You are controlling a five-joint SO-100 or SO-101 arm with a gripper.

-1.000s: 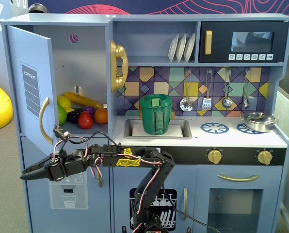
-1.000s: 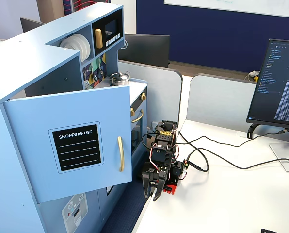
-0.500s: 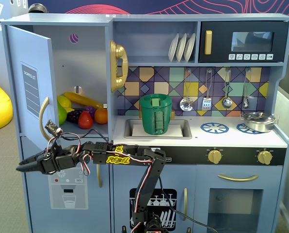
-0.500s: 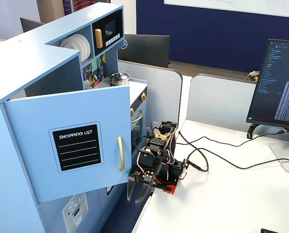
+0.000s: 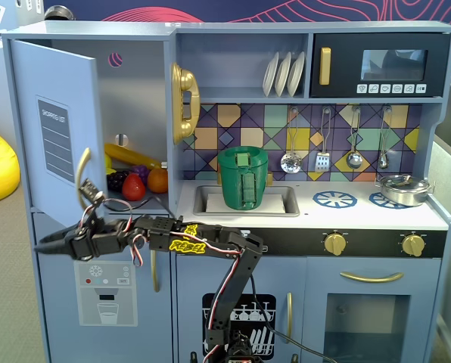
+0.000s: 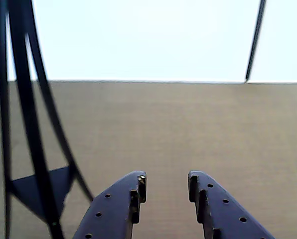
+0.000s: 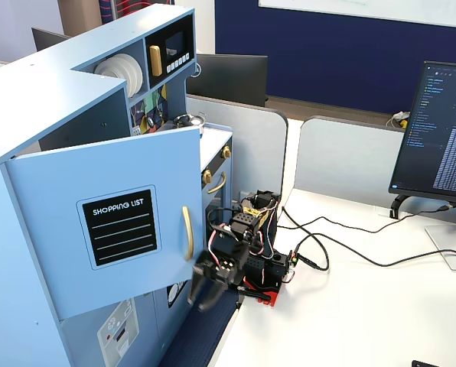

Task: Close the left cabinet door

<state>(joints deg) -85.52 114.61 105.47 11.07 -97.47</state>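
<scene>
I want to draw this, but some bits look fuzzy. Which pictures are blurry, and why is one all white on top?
In the wrist view the upper half is washed out white by bright light. In a fixed view the gripper is smeared with blur, while the cupboard door looks sharp. The other fixed view is evenly lit and mostly clear.

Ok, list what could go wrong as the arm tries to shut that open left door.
1. The gripper sits low, beneath the bottom edge of the left cabinet door, with its fingers parted; a sweep from there may pass under the door and miss it.
2. The gold handle curves out just above the gripper; the fingers could snag on it.
3. Toy fruit lies on the shelf inside, close to the opening; it might block the door if it sticks out.
</scene>
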